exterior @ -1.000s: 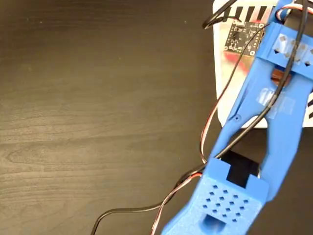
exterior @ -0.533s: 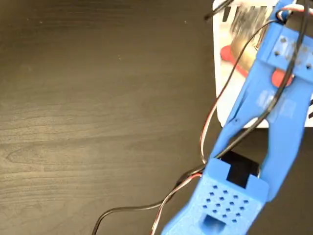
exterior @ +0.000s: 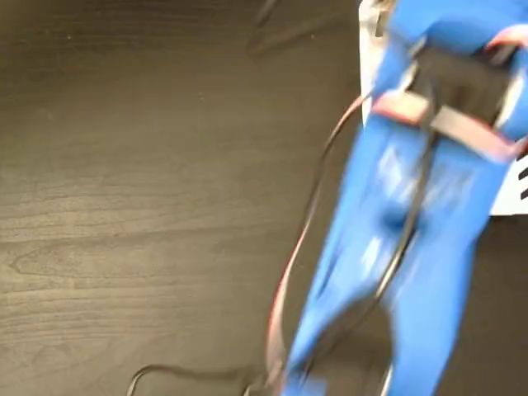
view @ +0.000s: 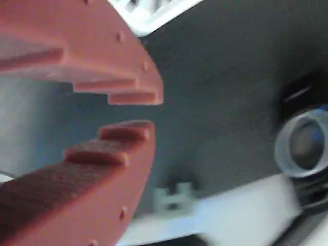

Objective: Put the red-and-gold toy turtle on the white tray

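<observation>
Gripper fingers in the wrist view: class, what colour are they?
Brick red, with stepped teeth. The gripper shows this best in the wrist view.

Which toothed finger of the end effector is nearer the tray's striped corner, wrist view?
The upper red toothed finger: the striped corner of the flat white tray shows just above its tip; the lower finger sits below the gap.

A dark wood-grain table [exterior: 148, 206] is carrying the scene in the fixed view. The white tray [exterior: 368, 49] is lying flat on it at the upper right, mostly hidden behind the blurred blue arm [exterior: 412, 214]. Thin cables [exterior: 198, 375] are trailing across the tabletop near the bottom edge.
</observation>
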`<control>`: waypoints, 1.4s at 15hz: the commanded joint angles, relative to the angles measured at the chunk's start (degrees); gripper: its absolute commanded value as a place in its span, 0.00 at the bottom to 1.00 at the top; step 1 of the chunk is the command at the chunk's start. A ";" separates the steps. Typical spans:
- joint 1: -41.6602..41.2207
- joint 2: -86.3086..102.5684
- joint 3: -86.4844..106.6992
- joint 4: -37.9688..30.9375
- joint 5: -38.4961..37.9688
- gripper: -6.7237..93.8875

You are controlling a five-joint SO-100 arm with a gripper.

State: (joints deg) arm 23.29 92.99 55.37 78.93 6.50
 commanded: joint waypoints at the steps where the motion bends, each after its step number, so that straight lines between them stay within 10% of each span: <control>1: -7.56 21.01 23.73 -6.06 -1.05 0.07; 7: -20.57 55.02 80.95 -26.98 -5.01 0.07; 21: -26.89 93.34 112.32 -5.19 -4.66 0.07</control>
State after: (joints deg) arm -2.72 185.98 167.87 72.77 0.70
